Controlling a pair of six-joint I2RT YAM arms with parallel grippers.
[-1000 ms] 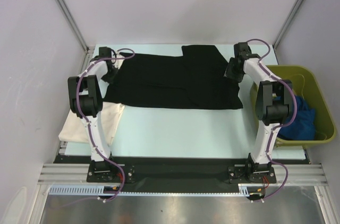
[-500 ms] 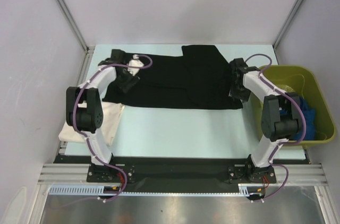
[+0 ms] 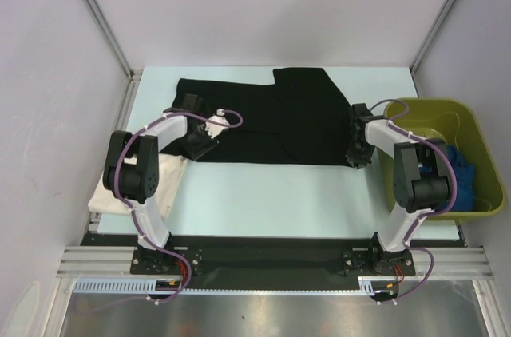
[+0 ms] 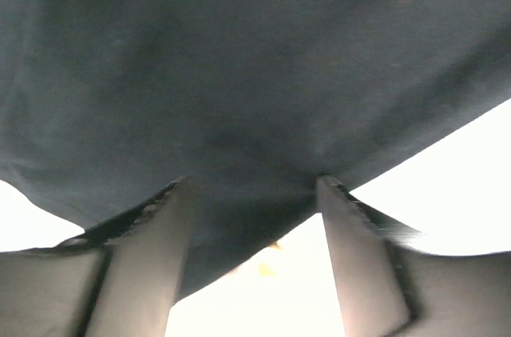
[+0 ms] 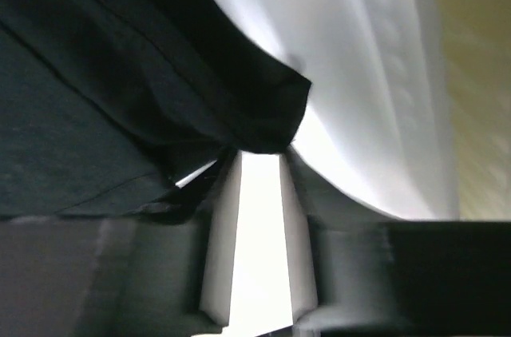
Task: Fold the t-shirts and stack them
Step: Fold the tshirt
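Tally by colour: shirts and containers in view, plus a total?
black t-shirt: 1
cream t-shirt: 1
blue t-shirt: 1
olive-green bin: 1
Total: 4

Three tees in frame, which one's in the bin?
The blue t-shirt, crumpled inside the olive-green bin on the right. The black t-shirt lies spread on the table, and the cream t-shirt sits at its left edge.

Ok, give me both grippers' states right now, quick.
Left gripper: open, jaws wide apart at the black t-shirt edge, not clamping it.
Right gripper: jaws nearly together at the shirt's corner; whether it grips cannot be told.
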